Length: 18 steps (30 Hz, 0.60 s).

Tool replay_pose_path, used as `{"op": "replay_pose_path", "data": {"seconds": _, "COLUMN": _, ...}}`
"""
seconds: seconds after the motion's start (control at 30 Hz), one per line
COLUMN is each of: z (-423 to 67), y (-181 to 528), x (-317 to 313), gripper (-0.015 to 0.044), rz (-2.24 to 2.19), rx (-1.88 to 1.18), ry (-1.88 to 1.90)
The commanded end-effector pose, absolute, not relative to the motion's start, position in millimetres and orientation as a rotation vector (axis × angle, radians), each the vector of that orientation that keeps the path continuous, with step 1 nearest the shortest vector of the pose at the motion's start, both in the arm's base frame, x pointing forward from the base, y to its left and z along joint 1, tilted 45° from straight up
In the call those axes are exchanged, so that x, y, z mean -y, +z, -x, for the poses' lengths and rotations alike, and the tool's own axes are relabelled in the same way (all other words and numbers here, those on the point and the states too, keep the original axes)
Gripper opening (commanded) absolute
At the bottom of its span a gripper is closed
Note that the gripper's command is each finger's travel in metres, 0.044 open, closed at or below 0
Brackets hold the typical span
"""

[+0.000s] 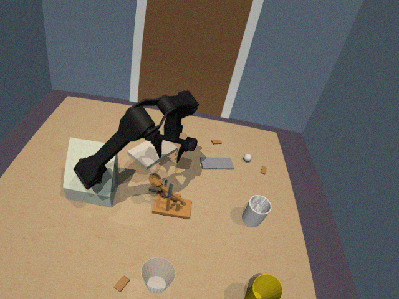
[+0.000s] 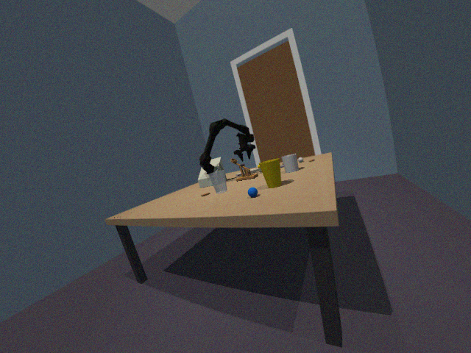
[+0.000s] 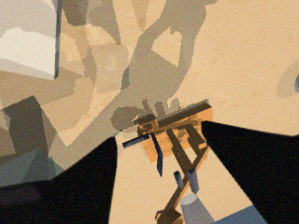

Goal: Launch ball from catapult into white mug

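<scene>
The wooden catapult [image 1: 174, 210] [image 2: 246, 176] [image 3: 206, 114] stands mid-table, its throwing arm tilted up. The spoon [image 1: 155, 179] at the arm's top end holds no ball. My gripper [image 1: 169, 159] [image 2: 245, 158] [image 3: 159, 133] is open and empty, in the air above and behind the catapult. A white-grey mug [image 1: 252, 217] [image 2: 290, 163] stands upright to the catapult's right; no ball shows in the visible part of its inside. A white ball [image 1: 247, 157] [image 2: 300, 159] lies at the back right. A blue ball [image 2: 252, 192] lies near the front of the table.
A ribbed translucent cup [image 1: 158, 275] [image 2: 218, 182] and a yellow mug [image 1: 267, 288] [image 2: 271, 174] stand at the front. A pale block [image 1: 83, 149] is at the left. A pale slab [image 1: 141, 154] and a grey plate [image 1: 217, 163] lie behind the catapult. Small wooden tiles lie about.
</scene>
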State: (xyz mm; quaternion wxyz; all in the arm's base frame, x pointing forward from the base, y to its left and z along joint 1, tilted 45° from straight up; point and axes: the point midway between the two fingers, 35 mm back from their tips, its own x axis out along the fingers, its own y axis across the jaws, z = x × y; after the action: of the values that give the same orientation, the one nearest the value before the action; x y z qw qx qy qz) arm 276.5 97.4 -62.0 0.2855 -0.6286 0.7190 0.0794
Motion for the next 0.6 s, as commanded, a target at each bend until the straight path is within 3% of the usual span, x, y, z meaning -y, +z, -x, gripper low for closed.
{"op": "replay_pose_path", "data": {"seconds": 0.0, "z": -296.4, "y": -55.8, "x": -101.2, "gripper": 0.042, "rz": 1.604, "rx": -1.849, "ry": 0.19}}
{"op": "replay_pose_path", "data": {"seconds": 0.03, "z": -301.6, "y": -54.4, "x": -101.8, "gripper": 0.044, "rz": 1.582, "rx": -1.83, "ry": 0.182}}
{"op": "replay_pose_path", "data": {"seconds": 0.57, "z": -399.5, "y": -8.4, "x": -106.3, "gripper": 0.044, "rz": 1.21, "rx": -1.487, "ry": 0.01}}
